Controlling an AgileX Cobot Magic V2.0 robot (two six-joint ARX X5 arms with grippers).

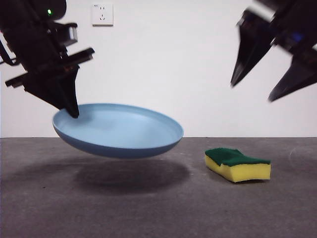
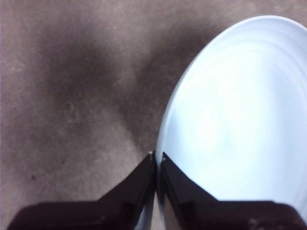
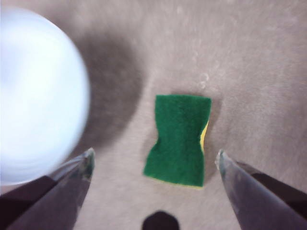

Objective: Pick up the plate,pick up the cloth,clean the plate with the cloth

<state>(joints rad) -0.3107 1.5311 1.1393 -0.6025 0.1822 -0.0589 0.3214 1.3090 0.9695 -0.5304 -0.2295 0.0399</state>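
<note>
Gripping plate (image 1: 119,130) rim w/ left claw (image 2: 157,160), right claw (image 3: 153,160) spread above sponge (image 3: 179,139), blurry.

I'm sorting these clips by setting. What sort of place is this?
Likely a lab test bench, not a real kitchen: a bare grey table, a plain white wall with one socket, and only a plate and sponge as props.

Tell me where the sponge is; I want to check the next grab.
The sponge lies flat on the table, green side up, right of the lifted plate in the front view, below the open right gripper.
</note>
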